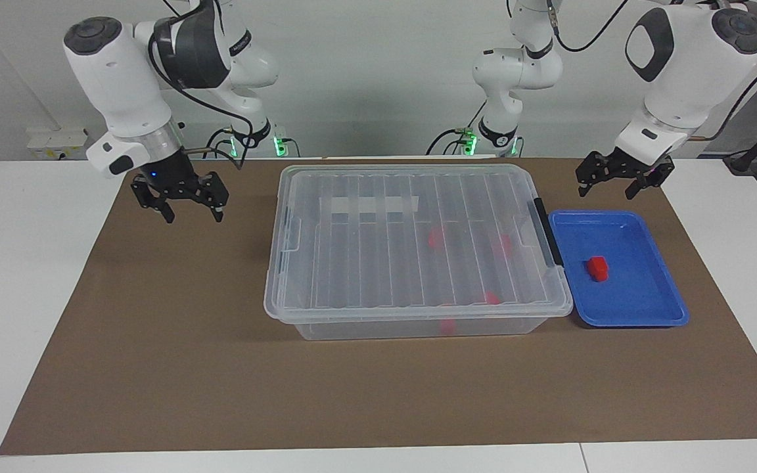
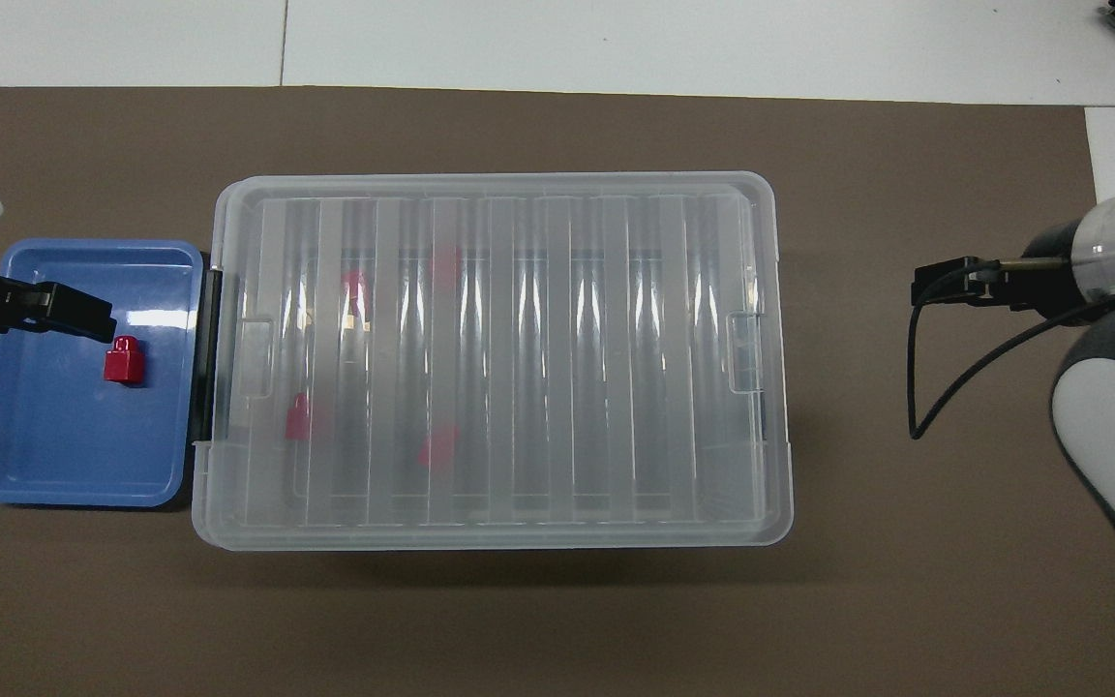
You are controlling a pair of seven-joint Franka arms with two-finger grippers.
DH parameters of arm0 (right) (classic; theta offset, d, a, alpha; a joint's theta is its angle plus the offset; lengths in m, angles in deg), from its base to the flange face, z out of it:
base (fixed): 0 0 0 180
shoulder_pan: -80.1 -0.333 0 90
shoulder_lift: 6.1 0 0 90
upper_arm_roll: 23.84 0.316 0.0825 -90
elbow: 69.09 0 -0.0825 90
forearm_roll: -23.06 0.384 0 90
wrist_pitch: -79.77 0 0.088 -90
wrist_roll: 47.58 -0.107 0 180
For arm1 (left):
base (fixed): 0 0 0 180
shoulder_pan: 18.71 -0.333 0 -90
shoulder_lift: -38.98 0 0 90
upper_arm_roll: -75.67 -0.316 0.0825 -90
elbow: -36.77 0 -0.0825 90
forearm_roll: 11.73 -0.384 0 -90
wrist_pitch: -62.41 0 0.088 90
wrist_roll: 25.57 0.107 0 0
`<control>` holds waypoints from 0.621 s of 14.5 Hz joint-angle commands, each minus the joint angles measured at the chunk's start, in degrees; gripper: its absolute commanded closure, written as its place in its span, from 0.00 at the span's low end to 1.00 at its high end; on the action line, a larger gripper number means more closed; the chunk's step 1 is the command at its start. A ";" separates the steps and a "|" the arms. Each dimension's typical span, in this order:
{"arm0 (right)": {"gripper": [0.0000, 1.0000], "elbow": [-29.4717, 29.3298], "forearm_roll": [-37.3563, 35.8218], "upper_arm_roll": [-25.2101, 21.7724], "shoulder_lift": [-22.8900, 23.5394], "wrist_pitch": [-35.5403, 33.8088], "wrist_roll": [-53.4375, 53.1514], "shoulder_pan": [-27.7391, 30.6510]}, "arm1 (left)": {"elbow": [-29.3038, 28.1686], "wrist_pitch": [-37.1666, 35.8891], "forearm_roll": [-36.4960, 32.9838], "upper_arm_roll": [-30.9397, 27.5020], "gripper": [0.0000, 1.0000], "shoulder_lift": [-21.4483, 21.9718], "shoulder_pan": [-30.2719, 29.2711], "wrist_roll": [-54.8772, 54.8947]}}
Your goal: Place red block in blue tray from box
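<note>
One red block (image 1: 597, 268) is lying in the blue tray (image 1: 641, 316), roughly mid-tray, so the task looks done as far as placement goes. The tray is sitting at the left arm's end of the surface, touching or just beside the latch end of the box (image 1: 326, 328). The box lid is sitting on, flat.

Key relation: the left gripper (image 1: 620, 182) is hanging in the air over the tray's edge nearest the robots, fingers spread apart, gripping nothing. The block is lying below it, a bit farther from the robots. Block is chunky w/ a stepped top, no strong long axis. The left arm is by far the nearer arm to tray and block.

The right gripper (image 1: 181, 199) is hovering over the brown mat (image 1: 155, 368) off the box's other end, well apart from it, fingers open and empty.

Counts: 1 block in the tray; inside the box approx. 4 more red blocks (image 2: 439, 450) are showing through the ribbed lid, though the ribs blur them, so could be off by one. 1 tray, 1 box, 2 grippers.

If another block were wanted, the lid would need to come off first, and the loose blocks are lying toward the box's latch end, again closer to the left arm.
</note>
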State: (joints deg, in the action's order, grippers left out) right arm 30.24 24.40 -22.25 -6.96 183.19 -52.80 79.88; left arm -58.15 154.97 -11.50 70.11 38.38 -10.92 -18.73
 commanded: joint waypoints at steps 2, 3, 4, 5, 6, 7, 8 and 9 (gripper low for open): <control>0.00 -7.55 -2.92 -2.89 0.33 -10.84 -0.23 -0.13 | -0.79 -0.01 -0.22 -0.15 0.00 1.12 0.03 -0.25; 0.00 -9.14 -2.83 -5.08 0.33 -14.27 -0.23 -1.96 | -0.79 -0.01 -0.22 -0.15 0.00 1.03 0.03 -0.25; 0.00 -10.64 -1.96 -7.45 0.33 -17.43 -0.32 -2.67 | -0.79 -0.01 -0.22 -0.15 0.00 1.03 0.03 -0.25; 0.00 -11.96 -1.78 -8.17 0.07 -19.64 -0.23 -2.68 | -0.79 -0.01 -0.22 -0.15 0.00 1.03 0.03 -0.25; 0.00 -12.49 -1.87 -8.52 0.42 -20.18 -0.06 -2.77 | -0.79 -0.01 -0.22 -0.15 0.00 1.03 0.03 -0.25; 0.00 -12.41 -2.04 -9.40 0.60 -19.84 -0.06 -4.34 | -0.79 -0.01 -0.22 -0.15 0.00 1.12 0.03 -0.25; 0.00 -11.80 -1.87 -11.06 0.69 -19.14 -0.06 -5.92 | -0.79 -0.01 -0.22 -0.15 0.00 1.03 0.03 -0.25; 0.00 -11.01 -1.78 -11.34 0.42 -18.09 0.03 -5.85 | -0.79 -0.01 -0.22 -0.15 0.00 1.03 0.03 -0.25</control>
State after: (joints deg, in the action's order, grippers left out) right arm 19.10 22.40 -32.02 -7.11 164.46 -52.80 75.67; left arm -58.15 154.97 -11.50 70.11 38.38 -10.92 -18.73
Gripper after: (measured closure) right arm 0.000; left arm 0.000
